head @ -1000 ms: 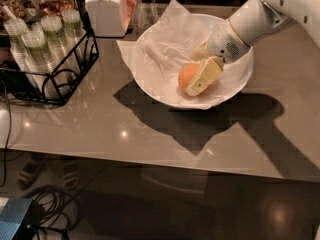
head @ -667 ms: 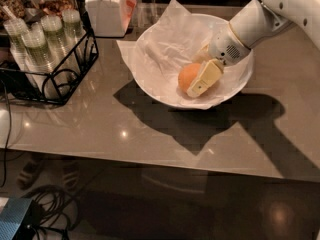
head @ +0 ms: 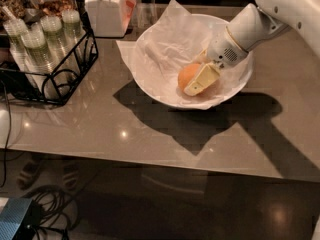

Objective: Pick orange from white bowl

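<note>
Still little has changed: the gripper [head: 200, 79] stays low in the bowl [head: 244, 79], against the orange [head: 186, 76] near its middle; whether it pinches, I cannot tell. Bare table [head: 100, 129] lies in front, with the rack [head: 55, 81] well left.

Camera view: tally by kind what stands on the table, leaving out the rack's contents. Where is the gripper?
Orange: 1
White bowl: 1
Paper lining: 1
White lidded jar: 1
Black wire rack: 1
Total: 5
The gripper is down inside the white bowl, right at the orange.
</note>
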